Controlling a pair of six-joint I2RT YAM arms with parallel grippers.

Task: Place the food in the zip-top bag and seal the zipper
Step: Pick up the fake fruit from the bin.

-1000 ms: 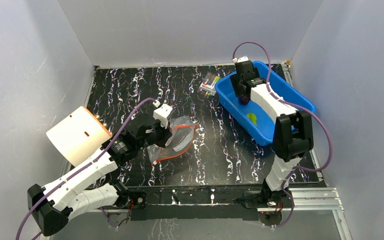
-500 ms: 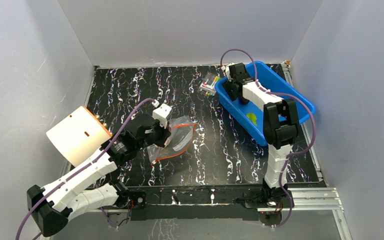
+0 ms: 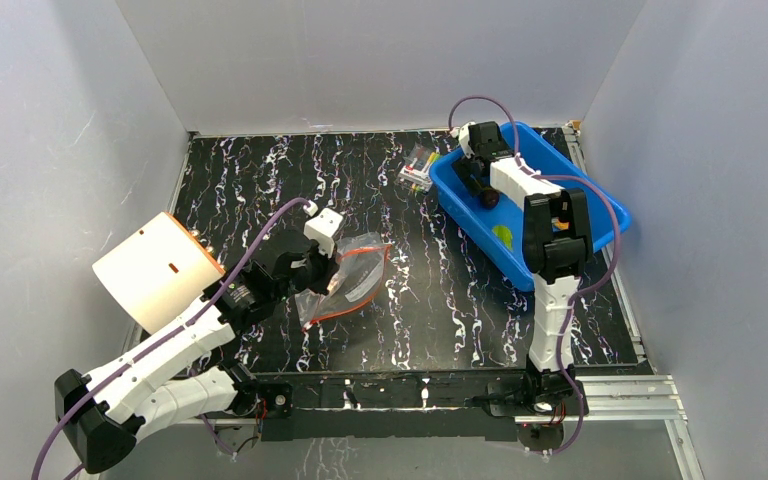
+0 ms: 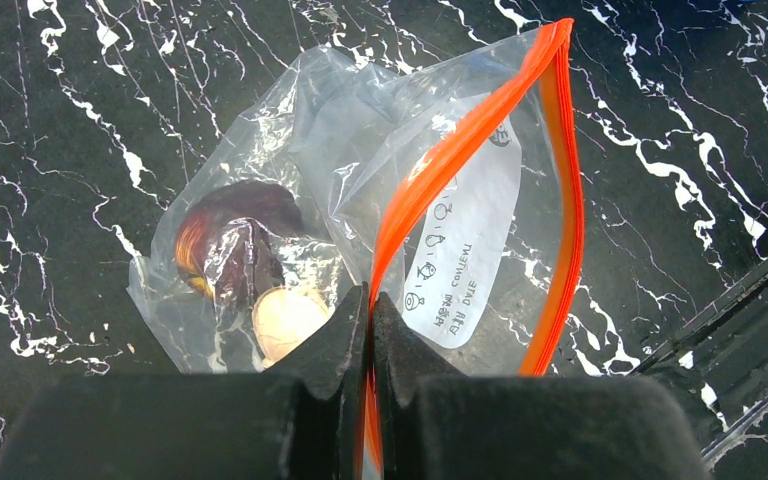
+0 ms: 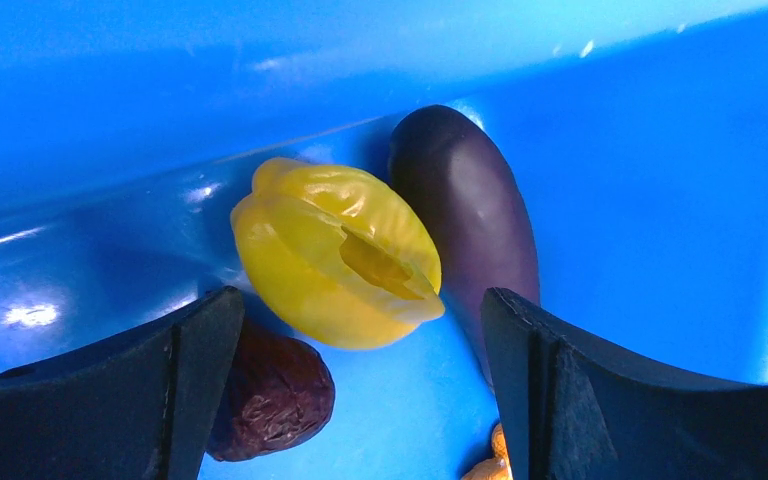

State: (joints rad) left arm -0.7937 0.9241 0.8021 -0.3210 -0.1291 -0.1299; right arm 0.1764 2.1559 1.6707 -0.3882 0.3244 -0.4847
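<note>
The zip-top bag (image 4: pixel 360 170) lies on the black marbled table, its mouth standing apart. My left gripper (image 4: pixel 370 300) is shut on the near run of the red-orange zipper (image 4: pixel 460 140). Inside the bag sit a dark purple-brown piece (image 4: pixel 235 235) and a beige piece (image 4: pixel 285 318). In the top view the left gripper (image 3: pixel 328 282) is at the bag (image 3: pixel 358 278). My right gripper (image 5: pixel 358 300) is open, low inside the blue bin (image 5: pixel 610 60). Ahead of its jaws lie a yellow plump, ribbed piece (image 5: pixel 335 255), a dark purple eggplant (image 5: pixel 465 215) and a wrinkled dark ball (image 5: pixel 275 395).
The blue bin (image 3: pixel 600 205) stands at the back right, with a green piece (image 3: pixel 503 236) on its floor. A clear packet of colourful sticks (image 3: pixel 418 167) lies just left of it. A white cylinder with an orange rim (image 3: pixel 155 270) lies at the left wall.
My right gripper has opened wider and shifted toward the bin's far left end, its elbow swinging left. The left gripper and the bag have stayed put.
</note>
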